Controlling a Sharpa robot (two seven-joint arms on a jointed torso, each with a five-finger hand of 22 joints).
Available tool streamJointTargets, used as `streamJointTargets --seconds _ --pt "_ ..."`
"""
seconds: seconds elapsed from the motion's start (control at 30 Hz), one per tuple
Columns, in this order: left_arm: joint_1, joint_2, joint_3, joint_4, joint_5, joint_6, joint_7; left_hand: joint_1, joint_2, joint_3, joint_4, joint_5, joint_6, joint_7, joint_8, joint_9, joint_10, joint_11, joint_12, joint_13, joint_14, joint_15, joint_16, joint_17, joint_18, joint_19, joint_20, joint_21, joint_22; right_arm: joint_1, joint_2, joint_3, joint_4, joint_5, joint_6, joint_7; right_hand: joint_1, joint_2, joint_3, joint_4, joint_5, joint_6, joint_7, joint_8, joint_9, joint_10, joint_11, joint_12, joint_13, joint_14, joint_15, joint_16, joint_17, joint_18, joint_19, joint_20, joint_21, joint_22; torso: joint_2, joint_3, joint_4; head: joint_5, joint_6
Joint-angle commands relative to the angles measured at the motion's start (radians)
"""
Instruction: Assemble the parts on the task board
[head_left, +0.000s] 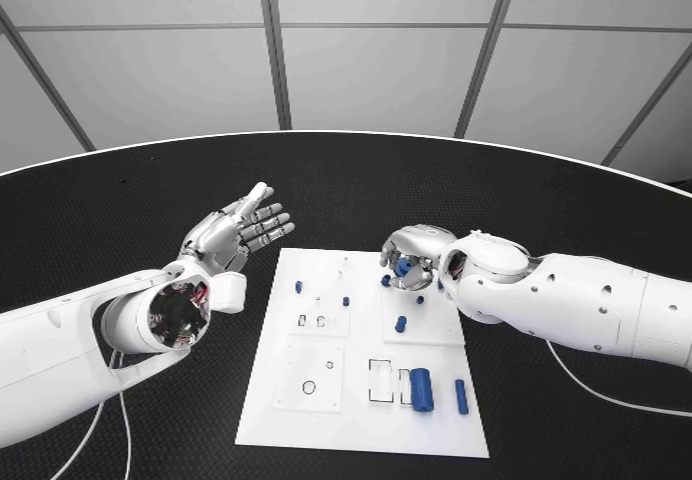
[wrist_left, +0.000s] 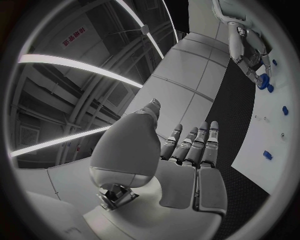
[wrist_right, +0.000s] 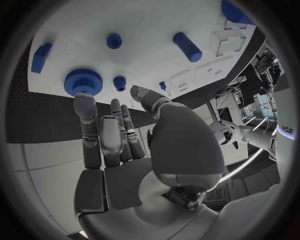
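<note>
The task board (head_left: 310, 395) lies in the middle of the table (head_left: 144, 200), and everything else is placed from it. The left hand (head_left: 238, 232) hangs over the table just off the board's far left corner, while the right hand (head_left: 414, 258) hovers over the board's far right corner, above a gear (wrist_right: 81, 81) that sits on the board. A thick cylinder (head_left: 421, 389) and a thin pin (head_left: 462, 396) lie side by side near the board's near right corner, and a short peg (head_left: 400, 324) lies between them and the right hand.
</note>
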Motion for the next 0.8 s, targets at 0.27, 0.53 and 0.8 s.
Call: streamJointTargets --seconds 0.27,0.53,0.8 --pt "0.002 -0.001 0.0 0.008 0.001 0.037 -0.004 0.001 0.019 0.008 0.0 0.006 0.021 0.141 0.003 0.004 0.033 -0.003 0.008 0.004 0.013 -0.002 0.008 0.003 -0.001 0.011 0.0 0.004 -0.001 0.0 0.02 0.0 -0.022 0.0 0.009 0.001 0.008 0.002 0.01 0.008 -0.005 -0.003 0.001 0.006 0.005 -0.005 -0.001 0.014 0.001 0.042 0.01 0.03 0.029 -0.018 0.017 0.002 0.034 0.043 0.013 -0.0004 0.0014 0.001 0.007" --pt "0.003 -0.002 0.0 0.009 0.001 0.039 -0.001 0.001 0.021 0.009 0.0 0.005 0.037 0.141 0.007 0.007 0.052 -0.004 0.012 0.006 0.015 -0.003 0.01 0.003 -0.001 0.017 0.0 0.006 -0.002 0.0 0.024 0.0 -0.025 0.0 0.027 -0.002 0.012 0.005 0.018 0.009 -0.008 -0.001 0.002 0.01 0.008 -0.002 -0.001 0.019 0.001 0.044 0.01 0.043 0.041 -0.022 0.026 0.002 0.056 0.072 0.018 0.0007 0.0012 0.001 0.007" --pt "0.004 -0.004 0.0 0.009 0.001 0.04 0.0 0.001 0.021 0.009 0.0 0.005 0.04 0.141 0.008 0.007 0.054 -0.004 0.012 0.006 0.013 -0.003 0.009 0.003 -0.001 0.018 0.0 0.006 -0.002 0.0 0.022 0.0 -0.027 0.0 0.033 -0.006 0.016 0.01 0.029 0.011 -0.01 0.007 0.002 0.017 0.014 0.008 -0.003 0.029 0.002 0.044 0.01 0.055 0.049 -0.024 0.028 0.003 0.071 0.092 0.021 0.0008 0.003 0.003 0.005"
